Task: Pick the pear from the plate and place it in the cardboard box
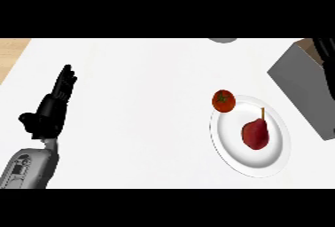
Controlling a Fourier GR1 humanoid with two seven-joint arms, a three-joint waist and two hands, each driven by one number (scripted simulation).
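A dark red pear with a thin stem lies on the white plate at the right of the counter. The cardboard box, grey on its outer walls, stands at the far right, beyond the plate. My left hand rests at the left of the view, fingers straight and pointing up, open and holding nothing, far from the plate. My right hand shows in part at the upper right edge.
A red tomato sits at the plate's upper left rim. A grey object peeks in at the top edge. A strip of wooden surface shows at the upper left corner beside the white counter.
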